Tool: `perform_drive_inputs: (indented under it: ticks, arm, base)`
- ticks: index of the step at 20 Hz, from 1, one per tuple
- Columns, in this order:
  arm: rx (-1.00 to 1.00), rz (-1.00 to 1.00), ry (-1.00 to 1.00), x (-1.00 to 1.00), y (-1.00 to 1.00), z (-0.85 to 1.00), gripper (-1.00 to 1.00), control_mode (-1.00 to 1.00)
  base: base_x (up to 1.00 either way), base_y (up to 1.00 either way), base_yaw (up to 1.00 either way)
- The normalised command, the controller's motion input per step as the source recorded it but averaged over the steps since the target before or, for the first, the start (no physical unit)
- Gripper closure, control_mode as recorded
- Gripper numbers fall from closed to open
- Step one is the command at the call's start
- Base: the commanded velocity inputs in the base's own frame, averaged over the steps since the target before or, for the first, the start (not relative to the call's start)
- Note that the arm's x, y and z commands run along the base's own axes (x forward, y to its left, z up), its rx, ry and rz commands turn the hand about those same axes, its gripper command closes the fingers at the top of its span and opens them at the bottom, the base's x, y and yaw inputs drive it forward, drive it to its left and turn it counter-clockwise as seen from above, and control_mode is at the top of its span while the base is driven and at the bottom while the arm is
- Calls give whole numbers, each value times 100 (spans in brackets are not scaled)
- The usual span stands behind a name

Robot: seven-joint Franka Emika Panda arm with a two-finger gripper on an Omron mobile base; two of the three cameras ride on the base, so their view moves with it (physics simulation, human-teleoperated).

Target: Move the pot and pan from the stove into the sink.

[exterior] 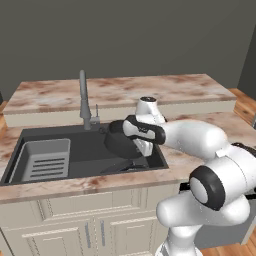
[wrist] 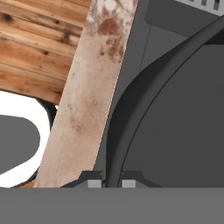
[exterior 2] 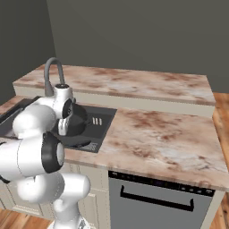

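Dark pot (exterior: 121, 143) over sink (exterior: 90, 150), rim pinched by gripper (wrist: 113, 183)

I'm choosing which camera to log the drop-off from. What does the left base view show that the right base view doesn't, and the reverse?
Left base view: the ribbed rack at the left end of the sink, and the cabinet doors below. Right base view: the dishwasher front and the counter right of the sink. Both: the faucet, the sink, and the gripper shut on the pot over the basin.
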Motion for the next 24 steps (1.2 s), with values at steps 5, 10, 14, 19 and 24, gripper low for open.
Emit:
perform_drive_inputs:
  ticks: [5,10,14,19,24]
  arm:
    - [0,5,0,41,6,-33,100,-100]
    - [0,5,0,36,8,-44,100,-100]
    - [0,4,0,50,7,-32,100,-100]
    - [0,4,0,46,7,-40,100,-100]
    - [-1,3,-1,33,3,-30,-100,-100]
  base:
    - [0,0,0]
    - [0,0,0]
    - [0,0,0]
    - [0,0,0]
    - [0,0,0]
